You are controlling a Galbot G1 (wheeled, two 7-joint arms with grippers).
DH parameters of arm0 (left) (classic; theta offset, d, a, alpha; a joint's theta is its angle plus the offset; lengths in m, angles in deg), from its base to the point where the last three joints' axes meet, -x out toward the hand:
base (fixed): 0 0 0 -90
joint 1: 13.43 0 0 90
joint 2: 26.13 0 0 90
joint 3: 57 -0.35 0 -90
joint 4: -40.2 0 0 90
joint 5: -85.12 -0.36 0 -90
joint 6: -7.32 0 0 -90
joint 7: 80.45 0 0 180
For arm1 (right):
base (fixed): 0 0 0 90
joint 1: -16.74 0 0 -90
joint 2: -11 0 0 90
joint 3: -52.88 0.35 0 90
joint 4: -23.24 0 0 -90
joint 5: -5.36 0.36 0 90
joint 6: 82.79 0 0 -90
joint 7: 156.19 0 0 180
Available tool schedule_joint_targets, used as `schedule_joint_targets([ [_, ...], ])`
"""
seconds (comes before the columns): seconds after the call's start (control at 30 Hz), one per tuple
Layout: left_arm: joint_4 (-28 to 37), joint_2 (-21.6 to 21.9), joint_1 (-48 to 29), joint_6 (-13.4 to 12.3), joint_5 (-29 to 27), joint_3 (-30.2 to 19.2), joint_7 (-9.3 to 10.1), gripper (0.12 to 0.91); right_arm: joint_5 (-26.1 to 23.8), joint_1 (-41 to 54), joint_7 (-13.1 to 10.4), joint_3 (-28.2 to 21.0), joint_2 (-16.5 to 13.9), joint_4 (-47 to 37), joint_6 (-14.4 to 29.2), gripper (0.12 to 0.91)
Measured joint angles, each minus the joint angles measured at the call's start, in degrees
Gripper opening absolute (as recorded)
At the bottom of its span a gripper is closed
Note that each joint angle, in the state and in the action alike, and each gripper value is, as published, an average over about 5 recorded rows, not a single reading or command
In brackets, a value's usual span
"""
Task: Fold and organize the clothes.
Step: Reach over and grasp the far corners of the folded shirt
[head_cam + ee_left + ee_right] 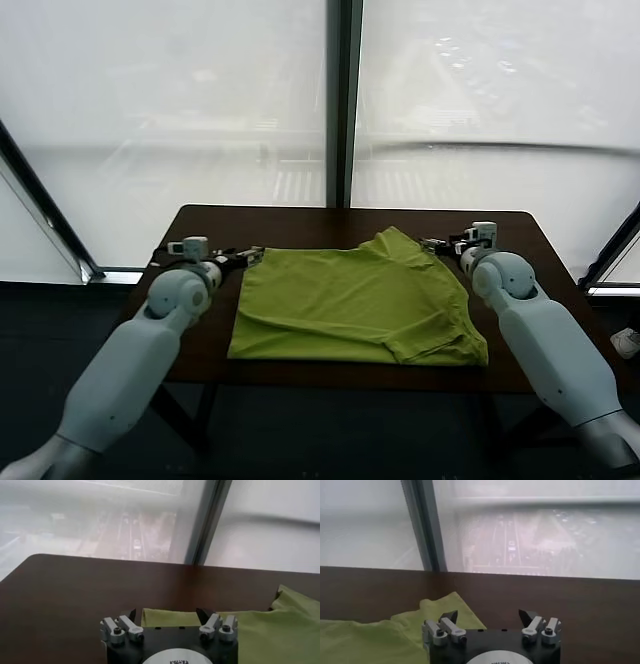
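Observation:
The clothes are one lime-green T-shirt lying flat on the dark brown table, with a raised corner at its far right side and a fold near its front right. My left gripper hovers at the shirt's far left corner, open and empty. In the left wrist view that gripper has the shirt's edge just beyond its fingertips. My right gripper sits at the far right corner, also open and empty. In the right wrist view this gripper straddles the shirt's pointed corner and bare table.
The table's back edge runs close to a large window with a dark centre post. Bare table strips lie left and right of the shirt. Dark floor surrounds the table, with a white object at the far right.

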Motion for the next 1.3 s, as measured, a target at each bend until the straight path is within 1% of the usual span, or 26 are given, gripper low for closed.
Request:
schedule_joint_targets([
  [0.13, 4.39, -1.22, -2.32, -0.73, -1.33, -0.97, -1.34, 0.907, -1.57, 1.62, 1.8, -0.13, 1.88, -4.22, 0.44, 0.907],
  [0.33, 10.08, -3.1, -5.39, -1.75, -2.45, -1.96, -2.62, 0.907, -2.98, 2.68, 3.03, -0.03, 3.54, -8.48, 0.64, 0.907],
  [0.4, 11.61, -3.6, -6.26, -1.95, -2.56, -2.24, -2.98, 0.907, -3.24, 3.02, 3.44, 0.24, 4.0, -9.61, 0.81, 0.894],
  [0.57, 14.95, -4.71, -7.93, -2.4, -2.8, -2.9, -3.73, 0.903, -3.82, 3.95, 3.97, 0.84, 5.19, -12.31, 1.44, 0.843],
  [0.7, 17.0, -5.36, -8.62, -2.72, -3.1, -3.09, -4.2, 0.862, -4.48, 4.58, 4.05, 1.24, 6.21, -14.45, 1.68, 0.809],
  [0.83, 17.94, -5.57, -8.6, -2.81, -3.17, -3.12, -4.36, 0.803, -5.13, 4.97, 4.12, 1.63, 7.1, -16.43, 1.77, 0.714],
  [0.93, 17.86, -5.56, -8.25, -2.83, -3.04, -3.12, -4.36, 0.729, -5.5, 5.21, 4.21, 1.74, 7.47, -17.44, 1.89, 0.602],
  [1.0, 17.78, -5.57, -8.07, -2.84, -2.98, -3.15, -4.37, 0.656, -5.65, 5.33, 4.3, 1.69, 7.61, -17.87, 1.94, 0.497],
  [1.03, 17.75, -5.58, -8.0, -2.85, -2.96, -3.17, -4.39, 0.607, -5.68, 5.37, 4.34, 1.65, 7.67, -18.03, 1.95, 0.442],
  [1.07, 17.72, -5.59, -7.94, -2.87, -2.95, -3.21, -4.43, 0.552, -5.71, 5.4, 4.37, 1.59, 7.73, -18.15, 1.95, 0.371],
  [1.13, 17.59, -5.58, -7.8, -2.92, -2.93, -3.29, -4.53, 0.441, -5.75, 5.41, 4.45, 1.47, 7.82, -18.27, 1.96, 0.269],
  [1.17, 17.5, -5.56, -7.73, -2.96, -2.92, -3.32, -4.58, 0.372, -5.77, 5.4, 4.48, 1.42, 7.86, -18.29, 1.96, 0.215],
  [1.2, 17.39, -5.53, -7.67, -3.02, -2.91, -3.36, -4.62, 0.322, -5.81, 5.38, 4.53, 1.38, 7.89, -18.3, 1.98, 0.18],
  [1.27, 17.22, -5.48, -7.58, -3.16, -2.9, -3.42, -4.66, 0.248, -5.91, 5.31, 4.67, 1.35, 7.92, -18.34, 2.04, 0.144],
  [1.3, 17.16, -5.47, -7.56, -3.26, -2.9, -3.44, -4.67, 0.228, -5.97, 5.28, 4.73, 1.35, 7.93, -18.37, 2.09, 0.138],
])
